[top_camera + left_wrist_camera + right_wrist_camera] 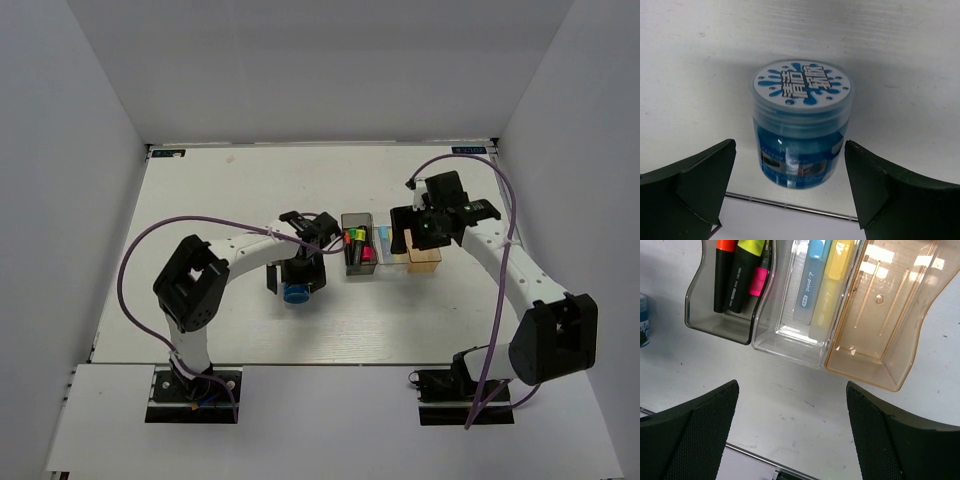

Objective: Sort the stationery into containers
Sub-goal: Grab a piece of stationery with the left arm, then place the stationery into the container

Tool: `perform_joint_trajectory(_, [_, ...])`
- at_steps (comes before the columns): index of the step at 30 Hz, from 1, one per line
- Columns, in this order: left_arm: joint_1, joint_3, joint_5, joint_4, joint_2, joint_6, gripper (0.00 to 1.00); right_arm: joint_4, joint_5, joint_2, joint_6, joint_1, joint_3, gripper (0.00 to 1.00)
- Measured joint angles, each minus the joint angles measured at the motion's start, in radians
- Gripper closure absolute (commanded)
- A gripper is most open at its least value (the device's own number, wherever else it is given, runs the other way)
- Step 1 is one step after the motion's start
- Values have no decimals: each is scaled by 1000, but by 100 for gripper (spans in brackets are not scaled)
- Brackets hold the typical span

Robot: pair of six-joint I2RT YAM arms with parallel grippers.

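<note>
The squat blue jar point(296, 294) stands upright on the table left of the bins, its white printed lid point(801, 82) facing up. My left gripper point(790, 192) is open with a finger on each side of the jar point(801, 150), not touching it. My right gripper point(792, 435) is open and empty, hovering over the table just in front of the bins. The dark grey bin point(715, 322) holds highlighters with orange point(724, 244), yellow point(752, 246) and pink point(759, 281) caps. The clear bin point(790, 337) holds the light blue stick point(807, 285) and pale yellow stick point(832, 285). The tan-orange bin point(875, 360) holds nothing.
The three joined bins point(385, 250) sit mid-table between the two arms. My right arm point(500, 260) reaches over the tan end. A metal strip point(790, 205) marks the table's near edge below the jar. White walls enclose the table.
</note>
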Motion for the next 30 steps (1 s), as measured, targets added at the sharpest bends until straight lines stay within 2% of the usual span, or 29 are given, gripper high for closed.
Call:
perform_joint_trajectory(3, [0,-23,-5,36,14,-11,3,6,-14,-30,2,-16,-27,11])
perform_joint_trajectory(6, [0,-34,-6,72,34,-17,11,8,-27,-56,2,-31,-47,11])
perform_joint_trajectory(9, [0,-40,-8,101,51,-21,36,12,-40,-81,2,-47,-65,11])
perform_joint_trajectory(10, [0,-40,-7,105,53,-20,59,13,-45,-91,2,-54,-72,11])
perform_joint_trajectory(12, [0,-40,-8,111,53,-18,80,14,-55,-109,2,-67,-83,11])
perform_joint_trajectory(13, [0,-40,-8,111,53,-18,97,14,-57,-118,2,-73,-89,11])
perform_joint_trajectory(14, [0,-40,-8,111,53,-18,100,14,-63,-127,2,-79,-97,11])
perform_joint_trajectory(20, [-28,-18,-19,80,43,-12,100,13,-111,-169,-16,-106,-124,10])
perform_joint_trajectory(21, [-39,1,-23,65,39,-8,100,12,-134,-174,-44,-110,-126,12])
perform_joint_trajectory(22, [-51,27,-23,46,34,-4,100,8,-162,-178,-73,-114,-126,72])
perform_joint_trajectory(23, [-64,64,-24,28,28,2,100,0,-194,-184,-113,-117,-126,99])
perform_joint_trajectory(27, [-110,293,-21,-11,21,25,100,-5,-257,-264,-176,-126,-173,100])
perform_joint_trajectory(30, [-128,499,14,-15,37,41,100,-2,-247,-372,-182,-132,-237,100])
